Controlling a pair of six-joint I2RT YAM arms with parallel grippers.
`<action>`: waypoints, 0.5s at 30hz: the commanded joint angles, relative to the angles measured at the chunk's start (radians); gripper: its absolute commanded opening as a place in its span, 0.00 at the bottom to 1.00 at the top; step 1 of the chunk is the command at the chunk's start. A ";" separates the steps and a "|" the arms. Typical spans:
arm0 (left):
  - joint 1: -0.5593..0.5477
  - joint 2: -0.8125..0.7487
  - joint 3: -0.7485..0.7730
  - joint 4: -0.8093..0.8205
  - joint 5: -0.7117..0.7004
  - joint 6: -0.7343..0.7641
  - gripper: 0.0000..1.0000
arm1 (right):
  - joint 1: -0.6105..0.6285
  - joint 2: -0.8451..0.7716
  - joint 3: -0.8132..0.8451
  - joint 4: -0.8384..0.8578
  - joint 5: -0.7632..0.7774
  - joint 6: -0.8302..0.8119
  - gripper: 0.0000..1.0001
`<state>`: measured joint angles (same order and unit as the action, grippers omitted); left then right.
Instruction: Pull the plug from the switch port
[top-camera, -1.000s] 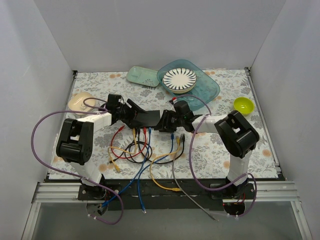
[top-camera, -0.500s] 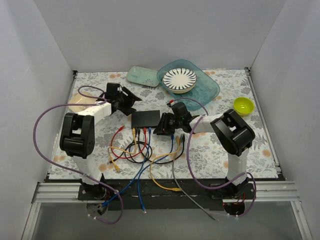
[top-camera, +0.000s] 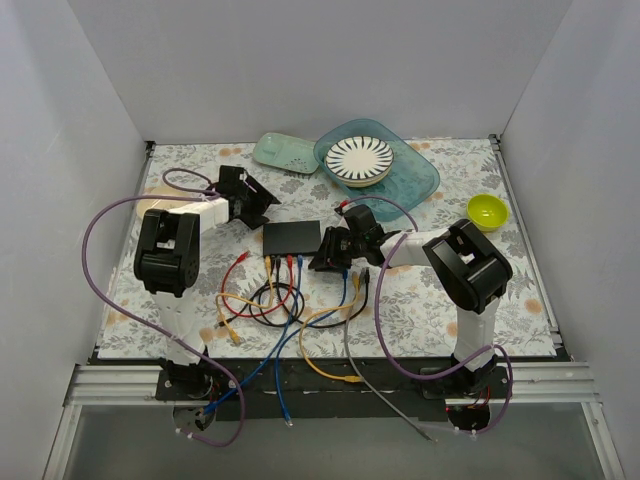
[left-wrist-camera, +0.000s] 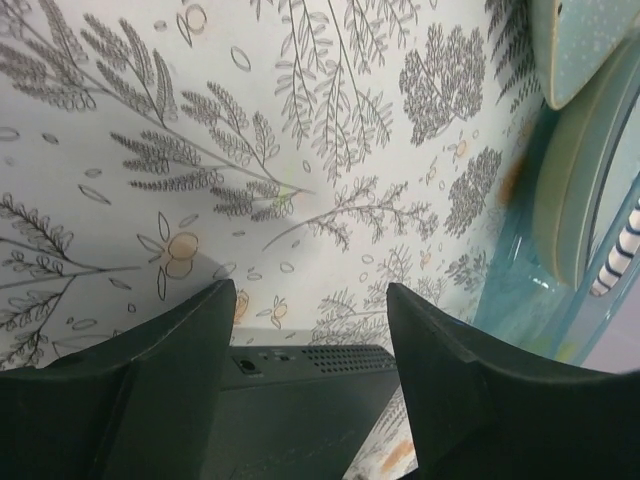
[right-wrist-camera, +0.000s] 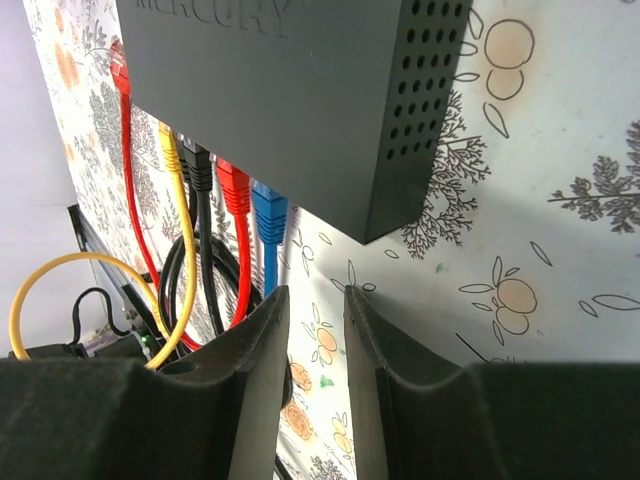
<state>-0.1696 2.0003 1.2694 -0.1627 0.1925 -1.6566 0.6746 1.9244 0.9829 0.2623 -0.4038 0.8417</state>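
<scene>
The left jaws are wide open and hold nothing. Their two fingers hang over the leafy counter. The switch lies flat on the counter just to the right of these jaws and a bit nearer the arm bases. It does not touch them. In the left wrist view, one edge of it shows low down between the fingers. Farther back from these jaws and a bit to the right is a pale green dish.

Five plugs sit in a row in the near edge of the switch: a yellow plug, two black plugs, a red plug and a blue plug. Their cables run toward the arm bases and lie in loops on the counter.

The right jaws are at the right near corner of the switch, by the plug edge. They are nearly closed, with a thin gap. Only the counter shows in the gap, so they grip nothing. The blue plug is just ahead of one fingertip and a bit to the side, not between the jaws.

Farther back and to the right of the right jaws is a blue-green tray with a striped plate in it. Well off to the right is a yellow-green bowl.
</scene>
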 joint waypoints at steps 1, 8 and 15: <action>-0.024 -0.067 -0.108 -0.040 0.047 0.018 0.63 | -0.001 -0.015 -0.003 -0.025 0.026 0.010 0.37; -0.027 -0.210 -0.283 -0.024 0.052 0.014 0.63 | -0.015 0.028 0.043 -0.005 0.039 0.048 0.39; 0.010 -0.305 -0.228 -0.110 -0.033 -0.012 0.67 | -0.020 -0.018 0.036 -0.054 0.068 0.008 0.42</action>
<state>-0.1787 1.7847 1.0039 -0.1608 0.2153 -1.6569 0.6674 1.9308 0.9989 0.2440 -0.3946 0.8856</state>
